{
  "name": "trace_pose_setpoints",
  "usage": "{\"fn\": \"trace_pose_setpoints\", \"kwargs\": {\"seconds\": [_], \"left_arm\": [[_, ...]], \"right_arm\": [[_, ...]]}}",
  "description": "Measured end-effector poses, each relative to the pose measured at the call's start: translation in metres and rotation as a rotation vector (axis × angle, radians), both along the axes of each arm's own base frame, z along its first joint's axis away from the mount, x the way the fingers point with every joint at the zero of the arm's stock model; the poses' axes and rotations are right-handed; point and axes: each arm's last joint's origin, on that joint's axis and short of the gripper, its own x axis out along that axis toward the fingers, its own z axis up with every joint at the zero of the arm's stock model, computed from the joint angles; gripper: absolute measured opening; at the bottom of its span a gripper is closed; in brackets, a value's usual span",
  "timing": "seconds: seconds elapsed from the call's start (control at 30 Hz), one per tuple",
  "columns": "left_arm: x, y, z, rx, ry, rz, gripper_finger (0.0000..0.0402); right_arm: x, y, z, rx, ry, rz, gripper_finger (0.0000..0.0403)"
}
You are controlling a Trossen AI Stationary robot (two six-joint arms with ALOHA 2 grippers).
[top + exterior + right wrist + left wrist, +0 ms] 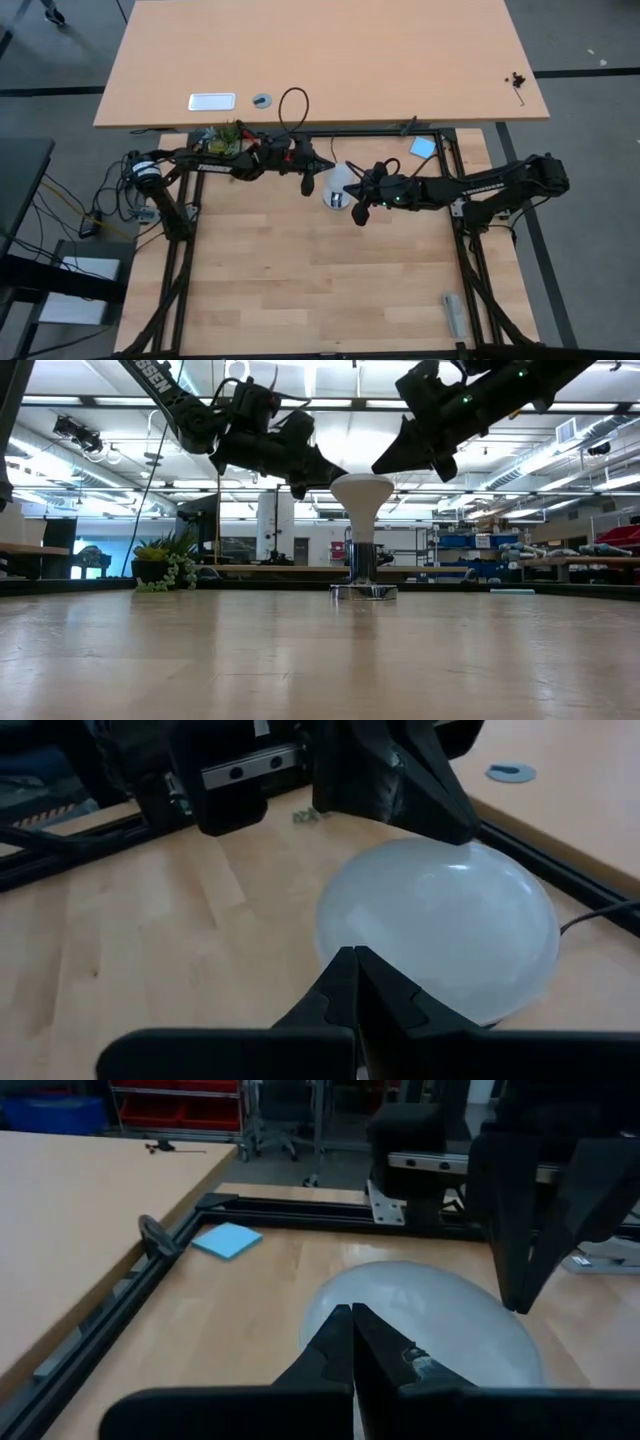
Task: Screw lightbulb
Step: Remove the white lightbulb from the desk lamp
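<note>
The white lightbulb (362,493) stands upright at the table's middle, globe up. Its narrow silvery base (362,558) sits in the round silver socket disc (364,592) on the tabletop. In the high view the lightbulb (337,188) lies between my two grippers. My left gripper (308,187) is shut just to its left, and my right gripper (360,214) is shut just to its right and nearer. Both fingertips hover about level with the globe's top, a small gap away. Each wrist view looks past shut fingers onto the lightbulb's globe (430,1320) (440,920).
A blue square note (423,147) lies by the black frame rail (170,1250) at the far right. Beyond the rail stands a second table with a white plate (212,101) and a small disc (261,100). A grey object (455,315) lies near right. A black cord (600,918) runs from the socket.
</note>
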Motion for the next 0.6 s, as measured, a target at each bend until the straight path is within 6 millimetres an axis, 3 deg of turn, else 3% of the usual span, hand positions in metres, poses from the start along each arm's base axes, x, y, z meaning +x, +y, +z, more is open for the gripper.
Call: {"fn": "trace_pose_setpoints", "kwargs": {"seconds": [0.6], "left_arm": [[0.001, -0.005, -0.003, -0.015, 0.039, -0.012, 0.0]], "right_arm": [[-0.005, -0.016, 0.002, -0.009, 0.009, -0.06, 0.0009]]}}
